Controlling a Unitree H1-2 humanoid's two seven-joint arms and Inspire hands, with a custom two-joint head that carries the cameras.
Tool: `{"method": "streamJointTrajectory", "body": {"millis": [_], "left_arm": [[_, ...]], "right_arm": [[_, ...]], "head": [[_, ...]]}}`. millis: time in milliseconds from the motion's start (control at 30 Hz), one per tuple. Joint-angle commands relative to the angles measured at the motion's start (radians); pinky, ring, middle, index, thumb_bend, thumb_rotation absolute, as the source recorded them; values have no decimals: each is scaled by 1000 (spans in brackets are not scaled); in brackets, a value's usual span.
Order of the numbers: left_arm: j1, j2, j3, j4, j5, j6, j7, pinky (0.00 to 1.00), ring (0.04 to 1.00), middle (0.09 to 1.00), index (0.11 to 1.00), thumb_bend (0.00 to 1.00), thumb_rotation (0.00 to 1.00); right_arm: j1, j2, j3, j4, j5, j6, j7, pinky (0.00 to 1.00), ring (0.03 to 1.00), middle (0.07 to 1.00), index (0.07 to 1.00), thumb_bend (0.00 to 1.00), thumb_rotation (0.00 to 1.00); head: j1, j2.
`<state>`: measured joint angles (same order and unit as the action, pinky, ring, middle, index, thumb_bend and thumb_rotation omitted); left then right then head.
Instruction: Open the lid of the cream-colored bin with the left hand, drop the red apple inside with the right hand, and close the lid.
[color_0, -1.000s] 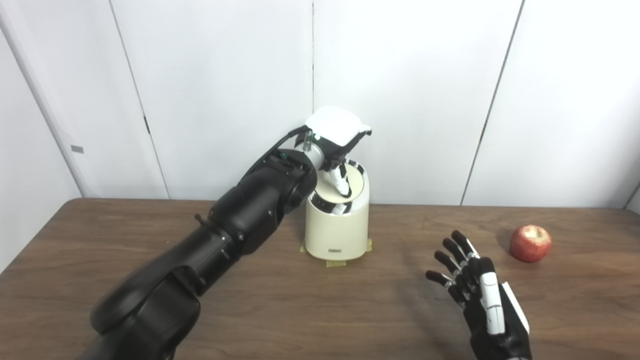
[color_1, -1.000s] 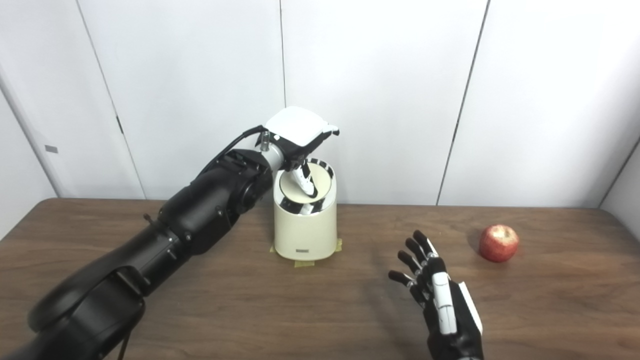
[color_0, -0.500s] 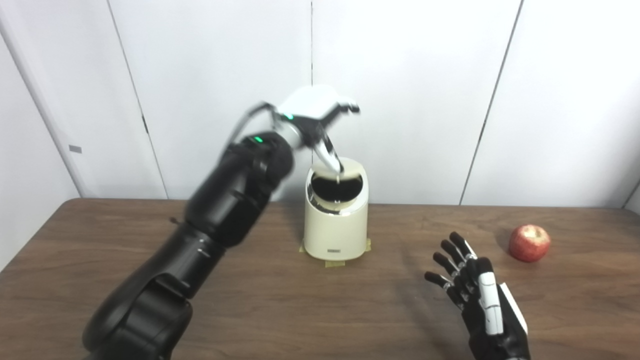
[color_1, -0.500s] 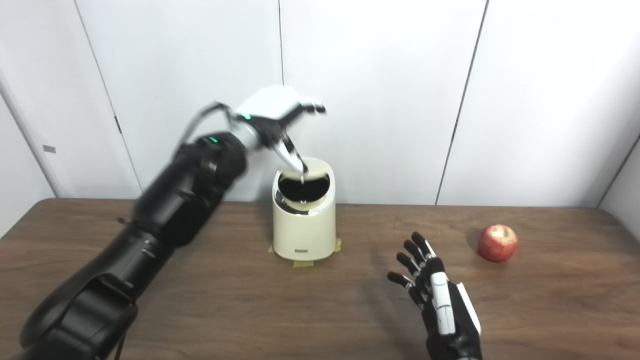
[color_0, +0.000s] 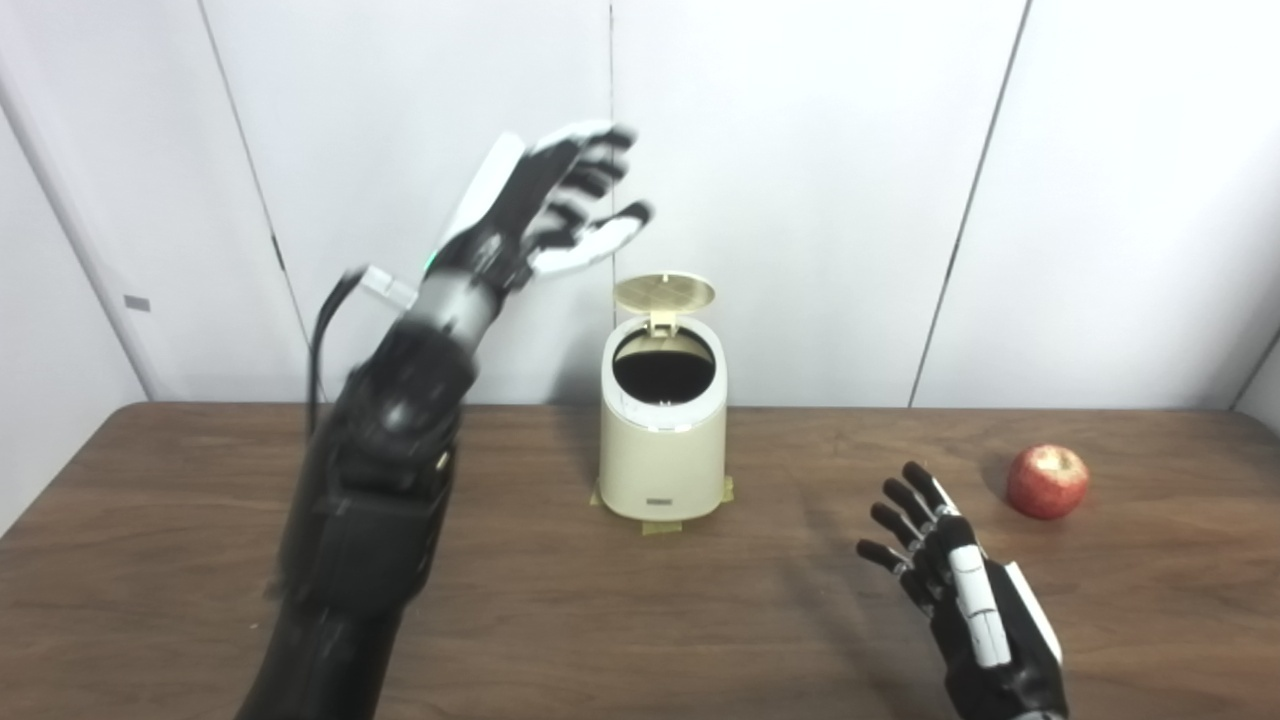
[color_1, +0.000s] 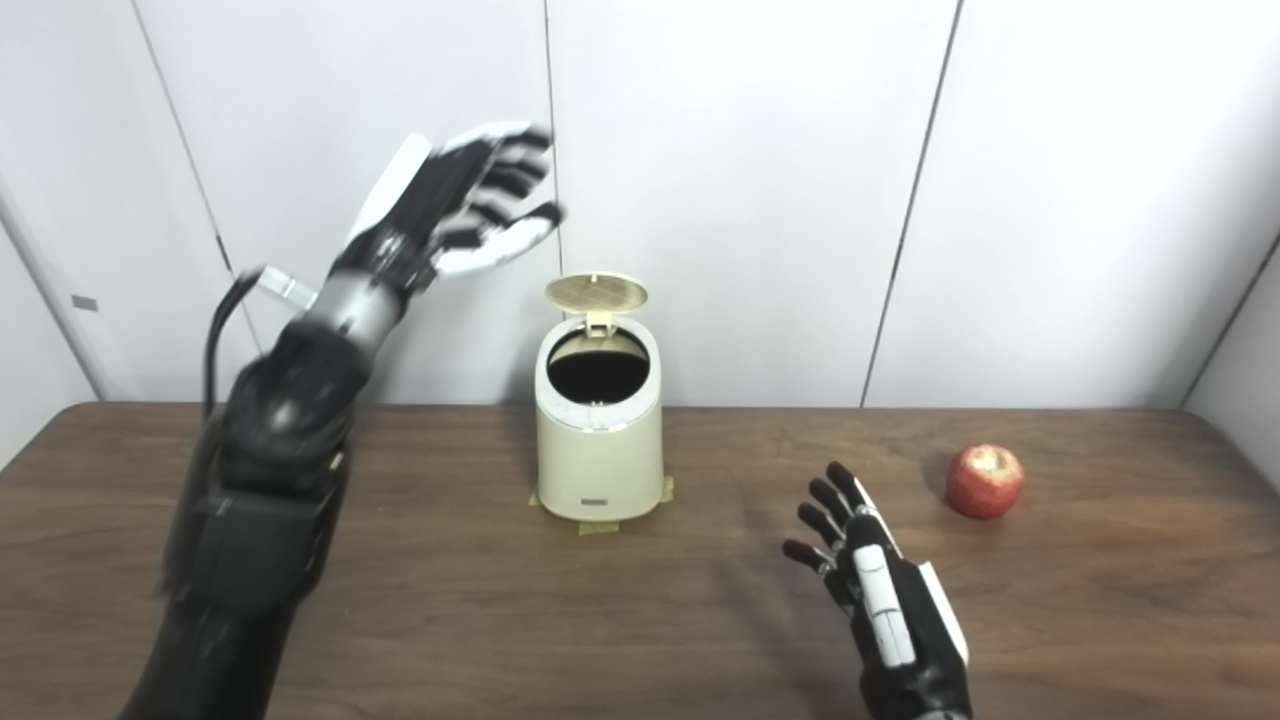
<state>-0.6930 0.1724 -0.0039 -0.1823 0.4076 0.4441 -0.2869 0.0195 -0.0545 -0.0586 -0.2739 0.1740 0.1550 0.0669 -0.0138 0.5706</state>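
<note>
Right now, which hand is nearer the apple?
Right. The right hand hovers open just left of the apple; the left hand is raised left of the bin.

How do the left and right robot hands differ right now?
The left robot hand is raised high, left of the bin; the right robot hand sits low over the table. The left looks motion-blurred, the right sharp. The right is nearer the apple. Both are open and empty.

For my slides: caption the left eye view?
Bin lid open, left hand raised, right hand open near the apple.
</note>
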Motion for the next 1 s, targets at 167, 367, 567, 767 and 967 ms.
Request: {"method": "streamJointTrajectory", "body": {"millis": [167, 367, 567, 767, 967], "left_arm": [[152, -5, 103, -143, -170, 24, 14, 837, 868, 900, 916, 460, 713], [293, -28, 146, -153, -257, 5, 65, 875, 909, 931, 943, 470, 794], [389, -36, 159, -124, -320, -54, 114, 900, 927, 955, 960, 461, 852], [448, -17, 152, -102, -375, -70, 115, 939, 945, 968, 980, 448, 857], [455, 21, 148, -85, -412, -87, 108, 941, 951, 975, 992, 446, 881]], "right_arm": [[-67, -64, -69, 8, 32, -58, 11, 800, 912, 932, 938, 705, 350], [-119, -126, -81, -58, -115, -7, -35, 780, 849, 897, 885, 779, 247], [-171, -215, -126, -113, -187, 95, -51, 727, 830, 884, 879, 855, 164], [-220, -321, -146, -172, -322, 214, -52, 754, 855, 881, 885, 849, 72], [-262, -425, -122, -189, -463, 311, -8, 766, 892, 923, 915, 872, 69]], "head": [[-25, 13], [-99, 22], [-158, 31], [-239, 38], [-334, 43]]}}
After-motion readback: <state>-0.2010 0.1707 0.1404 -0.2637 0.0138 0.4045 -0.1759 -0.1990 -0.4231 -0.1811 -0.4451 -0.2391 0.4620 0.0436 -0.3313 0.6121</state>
